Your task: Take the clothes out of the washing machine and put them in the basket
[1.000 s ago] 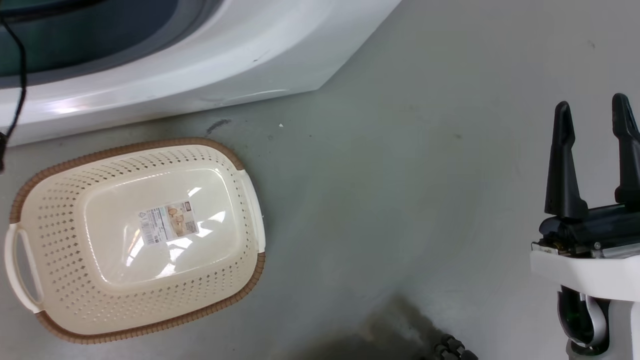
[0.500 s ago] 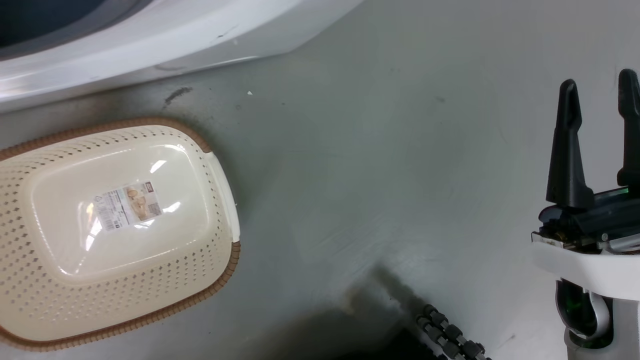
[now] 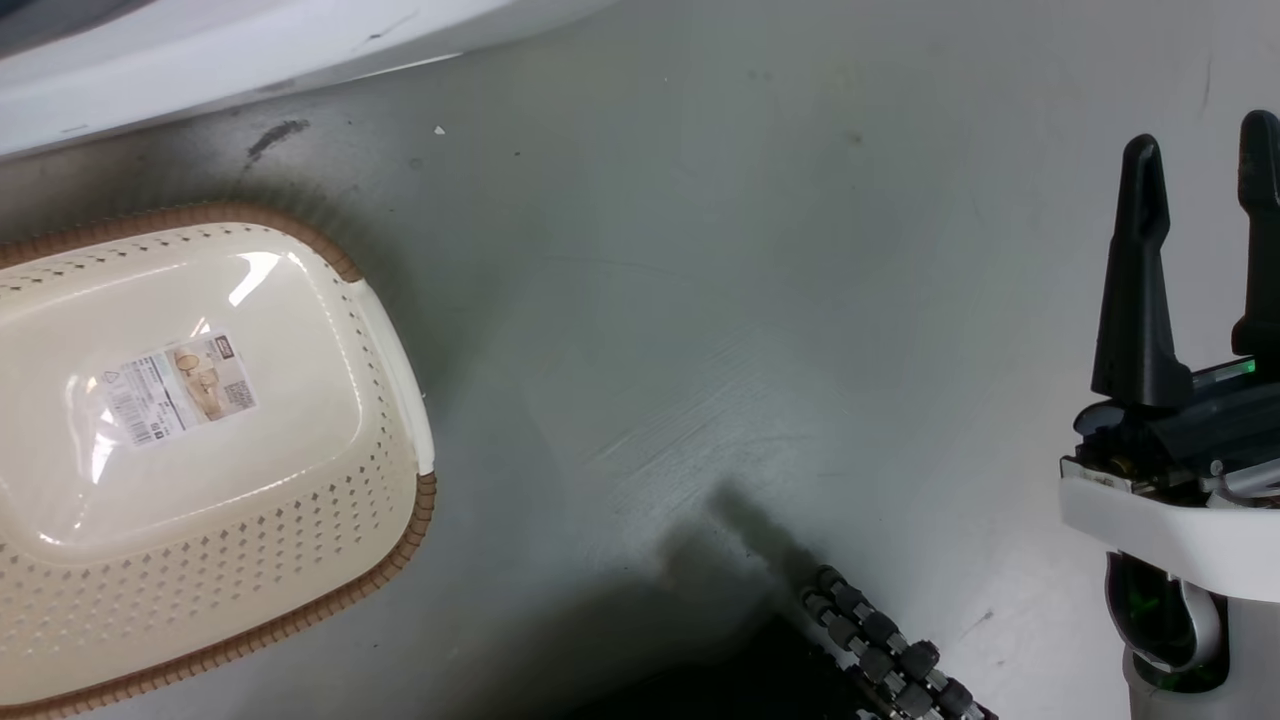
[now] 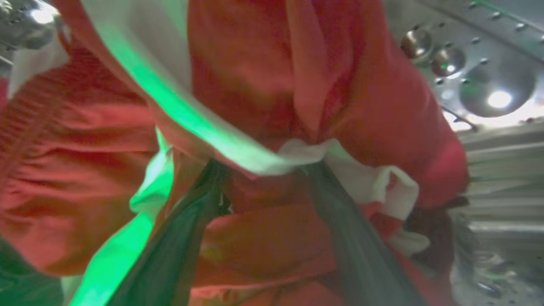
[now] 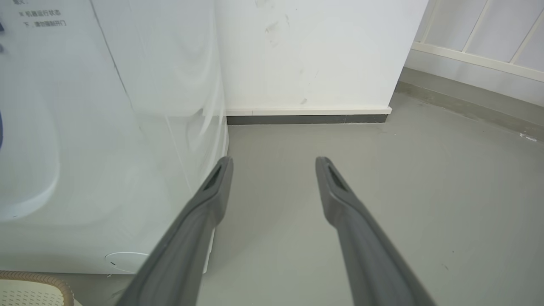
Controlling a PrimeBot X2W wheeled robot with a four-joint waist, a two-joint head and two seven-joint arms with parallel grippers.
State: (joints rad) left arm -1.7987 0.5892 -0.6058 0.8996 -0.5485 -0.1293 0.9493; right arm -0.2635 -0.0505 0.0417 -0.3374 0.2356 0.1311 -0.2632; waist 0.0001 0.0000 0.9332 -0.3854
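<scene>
Bright red white-striped soft garment (image 4: 263, 106) between my open left gripper (image 4: 265, 170) fingers inside perforated steel drum (image 4: 488, 85), right gripper (image 5: 274, 163) spread wide, empty, above grey floor (image 3: 700, 300).

Open floor (image 3: 700, 300) lies between basket (image 3: 400, 360) and right end effector (image 3: 1200, 160).

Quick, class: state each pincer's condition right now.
Left pincer: open around the red clothes, inside the drum.
Right pincer: open, holding nothing.
</scene>
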